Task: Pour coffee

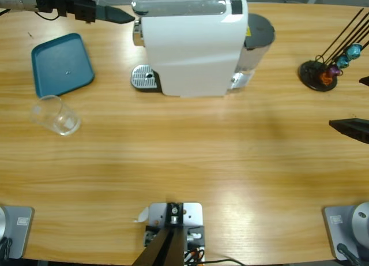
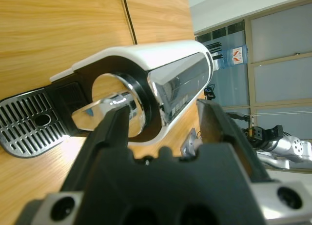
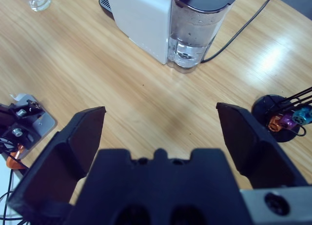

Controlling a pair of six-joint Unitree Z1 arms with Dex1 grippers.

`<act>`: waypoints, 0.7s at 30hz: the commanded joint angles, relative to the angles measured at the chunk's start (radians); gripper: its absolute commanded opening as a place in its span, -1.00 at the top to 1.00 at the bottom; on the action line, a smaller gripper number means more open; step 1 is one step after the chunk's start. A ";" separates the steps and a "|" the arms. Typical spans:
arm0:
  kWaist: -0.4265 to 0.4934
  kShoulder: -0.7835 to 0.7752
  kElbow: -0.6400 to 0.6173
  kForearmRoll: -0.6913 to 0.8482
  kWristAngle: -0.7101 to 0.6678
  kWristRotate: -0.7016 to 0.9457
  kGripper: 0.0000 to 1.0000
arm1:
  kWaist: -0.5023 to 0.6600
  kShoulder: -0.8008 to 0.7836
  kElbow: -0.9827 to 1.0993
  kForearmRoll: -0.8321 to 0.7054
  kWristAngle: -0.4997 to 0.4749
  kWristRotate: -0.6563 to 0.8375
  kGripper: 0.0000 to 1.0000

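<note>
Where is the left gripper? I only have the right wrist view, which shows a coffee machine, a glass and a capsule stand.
Observer: The left gripper is level with the spout end of the coffee machine, open and holding nothing.
Operator: Is anything sitting on the drip grate?
Observer: No. In the high view the drip grate is bare, and the glass stands well off to one side of it.
Operator: Is there anything else over by the glass?
Observer: Yes, a teal tray lies right beside it, between the glass and the left gripper.
</note>
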 commanded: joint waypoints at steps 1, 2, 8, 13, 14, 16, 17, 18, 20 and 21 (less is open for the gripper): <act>-0.030 0.041 -0.014 -0.030 0.000 -0.015 0.94 | -0.007 -0.001 0.037 -0.010 -0.017 0.012 -1.00; -0.032 0.041 -0.012 -0.034 -0.002 -0.015 1.00 | -0.007 -0.001 0.037 -0.010 -0.017 0.012 -1.00; -0.039 0.026 -0.003 -0.039 0.007 -0.013 1.00 | -0.007 0.004 0.035 -0.010 -0.017 0.012 -1.00; -0.045 -0.008 -0.005 -0.059 0.010 -0.030 1.00 | -0.007 0.009 0.035 -0.010 -0.017 0.012 -1.00; -0.046 -0.018 -0.010 -0.064 0.010 -0.036 1.00 | -0.007 0.009 0.034 -0.010 -0.017 0.012 -1.00; -0.047 -0.033 -0.032 -0.073 0.009 -0.050 1.00 | -0.007 0.006 0.035 -0.010 -0.021 0.012 -1.00; -0.051 -0.040 -0.052 -0.074 0.009 -0.063 1.00 | -0.007 0.011 0.033 -0.008 -0.029 0.014 -1.00; -0.058 -0.042 -0.075 -0.074 0.011 -0.075 1.00 | -0.007 0.027 0.028 -0.005 -0.044 0.021 -1.00; -0.081 -0.043 -0.132 -0.073 0.025 -0.097 1.00 | -0.007 0.082 0.012 0.002 -0.065 0.032 -1.00; -0.092 -0.046 -0.157 -0.072 0.037 -0.110 1.00 | -0.007 0.113 0.001 0.011 -0.073 0.032 -1.00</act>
